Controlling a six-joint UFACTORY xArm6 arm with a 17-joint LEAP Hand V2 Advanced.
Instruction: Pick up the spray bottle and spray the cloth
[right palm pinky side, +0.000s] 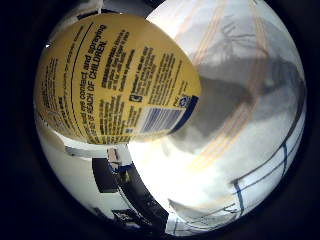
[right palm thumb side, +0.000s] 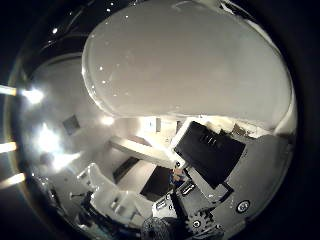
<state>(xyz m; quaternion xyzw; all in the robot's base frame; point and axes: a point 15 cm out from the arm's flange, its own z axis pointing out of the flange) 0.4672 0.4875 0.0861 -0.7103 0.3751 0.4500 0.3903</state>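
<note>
We are looking straight at the spray bottle (right palm pinky side: 117, 80) — its yellow label with dense black print and a blue patch at one corner is filling much of the little finger side view, so it is sitting very close to the palm. In the thumb side view the same bottle is showing a plain whitish rounded body that is taking up most of the picture, again right against the palm.

Beyond the yellow label we are seeing the cloth (right palm pinky side: 235, 100), pale with faint yellow-orange stripes and thin blue lines crossing near one edge. It is lying spread out past the bottle, and a grey shadow is falling across it just beside the bottle's edge. Whether the bottle is touching the cloth or hanging above it, we cannot tell.

Now the hand (right palm thumb side: 210, 180) — we are catching black and white blocks and a small toothed gear beside the whitish body in the thumb side view, and a white finger (right palm thumb side: 107, 192) is reaching in further off. Parts of the hand are sitting close alongside the bottle, yet the contact itself is hidden from us, so we cannot tell whether the fingers are clenched round it or released.
</note>
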